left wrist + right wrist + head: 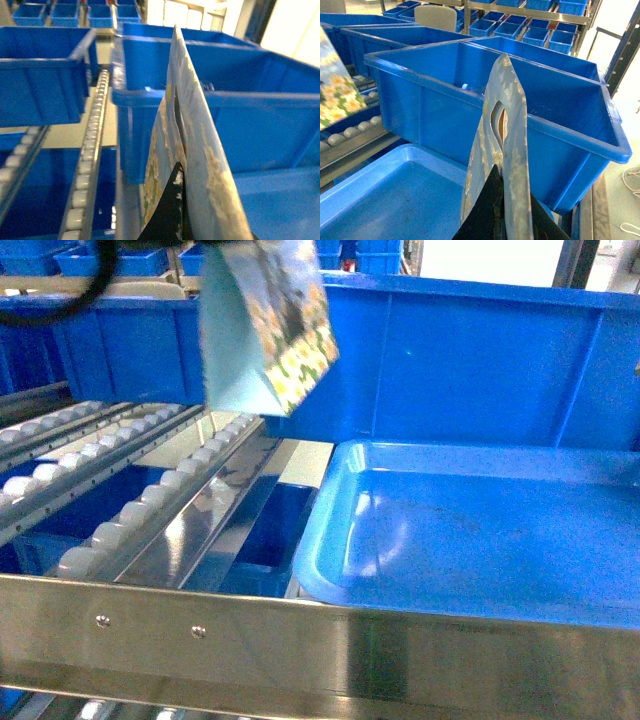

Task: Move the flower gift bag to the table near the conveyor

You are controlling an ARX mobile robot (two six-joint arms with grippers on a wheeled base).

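The flower gift bag (265, 325) hangs tilted in the air at the top of the head view, above the conveyor (150, 490) and in front of a big blue bin. Its top runs out of frame, so the grip is hidden there. In the left wrist view my left gripper (176, 40) is shut, and the bag's daisy print (154, 170) shows pressed along its worn pale fingers. My right gripper (503, 62) is shut with nothing in it, over a blue tray, with the bag (335, 95) off to its left. The table is out of view.
A shallow blue tray (480, 540) lies right of the roller rails. A deep blue bin (450, 360) stands behind it, with more bins on the shelves (520, 25) beyond. A steel frame bar (300, 640) crosses the front. Under the rails is another blue bin (270, 530).
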